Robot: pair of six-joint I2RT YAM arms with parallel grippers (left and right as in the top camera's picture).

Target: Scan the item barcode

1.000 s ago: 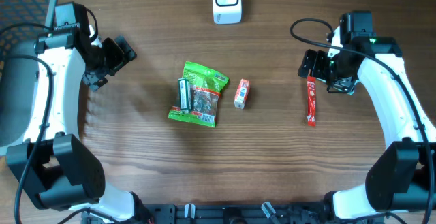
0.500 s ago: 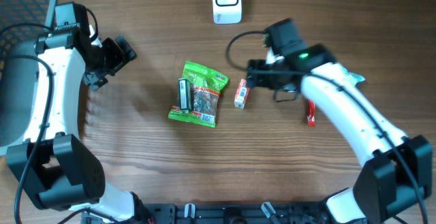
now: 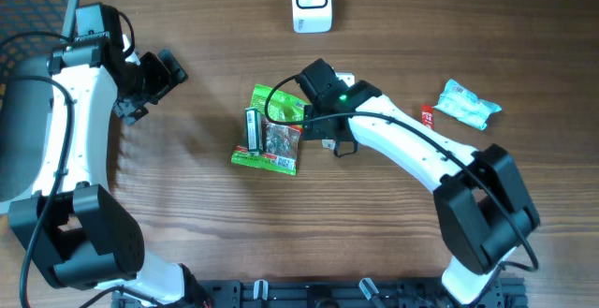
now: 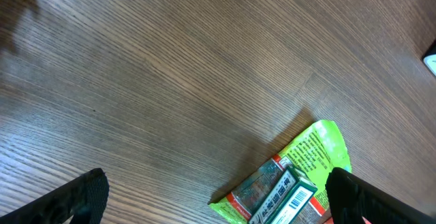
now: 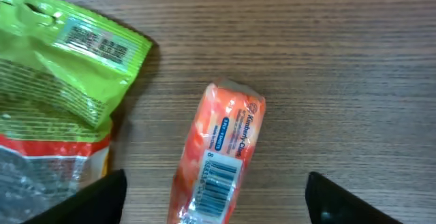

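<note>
Overhead looks straight down on the whole brown wooden table (image 3: 187,224); both my wrist cameras point down, close, sharing the green plastic pouch (image 3: 271,149).

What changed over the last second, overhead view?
Right gripper swung left across the table, jaws open, and now hovers over the orange packet, gripping nothing. That uncovered a light-blue packet at right. Left gripper, green bag and scanner stayed put.
</note>
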